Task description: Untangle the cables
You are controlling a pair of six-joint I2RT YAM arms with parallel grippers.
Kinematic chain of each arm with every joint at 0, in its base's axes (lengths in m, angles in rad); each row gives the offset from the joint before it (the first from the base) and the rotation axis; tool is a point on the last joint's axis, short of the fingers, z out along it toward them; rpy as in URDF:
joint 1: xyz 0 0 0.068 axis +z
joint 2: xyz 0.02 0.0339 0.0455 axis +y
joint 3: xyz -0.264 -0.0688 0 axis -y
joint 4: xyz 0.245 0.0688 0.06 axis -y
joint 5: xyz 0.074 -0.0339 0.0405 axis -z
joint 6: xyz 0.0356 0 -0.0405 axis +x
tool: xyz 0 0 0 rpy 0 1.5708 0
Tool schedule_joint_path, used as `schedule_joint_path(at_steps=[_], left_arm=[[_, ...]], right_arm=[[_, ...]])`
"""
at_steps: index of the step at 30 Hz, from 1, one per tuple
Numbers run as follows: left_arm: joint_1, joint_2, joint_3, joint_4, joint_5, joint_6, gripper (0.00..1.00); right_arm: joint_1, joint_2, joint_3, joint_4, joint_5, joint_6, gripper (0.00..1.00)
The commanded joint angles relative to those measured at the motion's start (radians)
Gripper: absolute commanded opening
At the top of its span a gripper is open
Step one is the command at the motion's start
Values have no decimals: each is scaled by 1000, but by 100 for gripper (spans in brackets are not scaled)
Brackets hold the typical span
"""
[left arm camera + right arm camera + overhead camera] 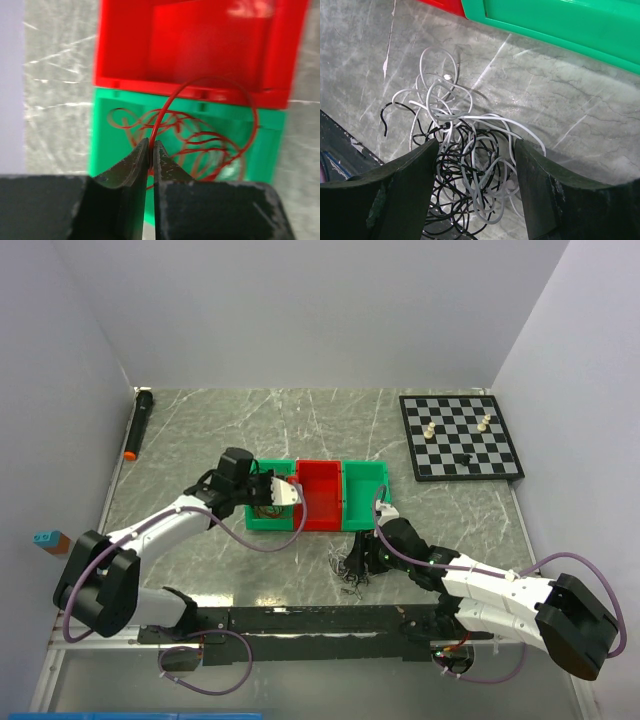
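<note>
Left gripper (pixel 151 150) is found clenched on a single red cable (pixel 161 117), the jaws pinched nearly together with the strand caught between the tips. We note that this strand rises from the tips toward twelve o'clock in the left wrist view and arcs across the near wall of the red bin (pixel 200 45). It then comes down into the loose red bundle (pixel 200 147) lying inside the left green bin (pixel 102 150). Right gripper (pixel 476 147) stands released, jaws wide apart, hanging over the white and black tangle (pixel 465 170), which lies on the marble-patterned table (pixel 580 115). We cannot tell whether its fingers touch the wires. In the top view we place this tangle at five o'clock of the red bin, near the right green bin (pixel 360 485) and outside all three bins. We record a chessboard (pixel 460 435) at one o'clock of the table and a black stick with an orange tip (pixel 138 425) at ten o'clock.
</note>
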Motion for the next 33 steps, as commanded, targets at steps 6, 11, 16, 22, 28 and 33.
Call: schedule_joint_path(at_steps=[6,11,16,22,28,33], left_arm=[[24,-49,-102,215,-117,-240,9],[85,-79,-79,288,-196,-360,4],[101,-96,-84,224,-235,-320,1],[89,-104,-90,90,-222,-170,1],[56,-89,-87,22,-334,-70,1],[53,-69,-7,-125,-322,-98,1]], right_arm=[[-7,-24,-2,-2,4,15,69],[-5,-7,4,4,-2,13,69],[-6,-1,4,13,-7,12,69],[-5,3,1,21,-4,12,69],[-6,28,1,37,-10,10,69],[-5,54,11,48,-14,4,69]])
